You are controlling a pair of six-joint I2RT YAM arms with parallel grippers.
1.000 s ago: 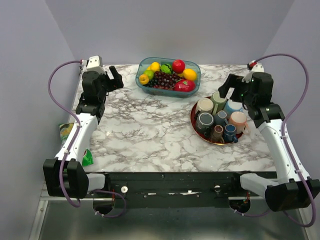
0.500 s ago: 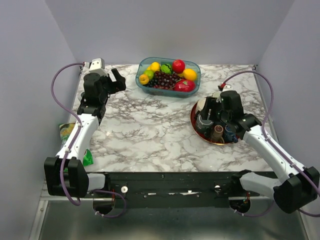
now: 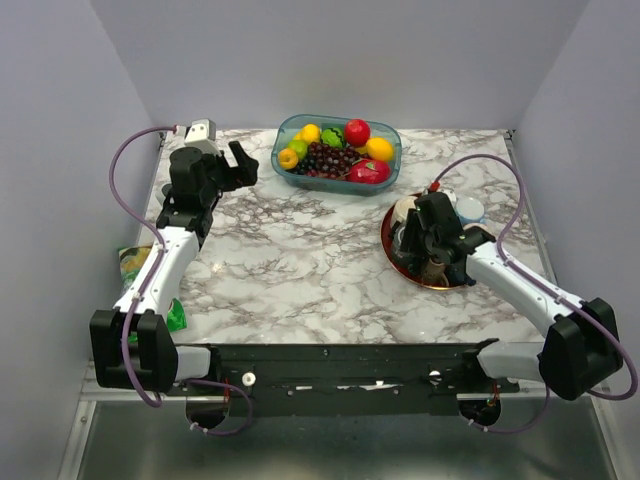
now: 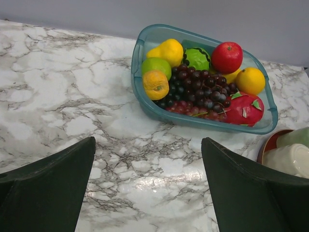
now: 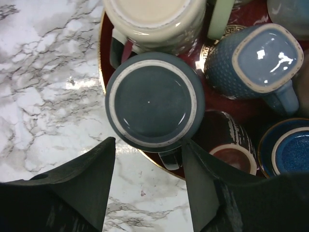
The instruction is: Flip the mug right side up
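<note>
Mug: the grey-blue mug (image 5: 153,99) is seen base up at the left rim of the red tray (image 5: 231,102), just beside a cream mug (image 5: 152,19).
Right gripper: the right gripper (image 5: 148,150) is held spread above that mug, with nothing pinched.
Left gripper: the left gripper (image 4: 148,142) is spread wide and empty above the marble table (image 3: 300,260), and is pointed at the fruit bowl (image 4: 145,104).
Writing: print on the green packet (image 3: 130,262) is too small to be read.
Change: one second ago the right arm was raised at the tray's far right. It has since been swung over the tray.

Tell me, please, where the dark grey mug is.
In the right wrist view, the dark grey mug sits upside down at the red tray's left edge, below the cream mug.
</note>
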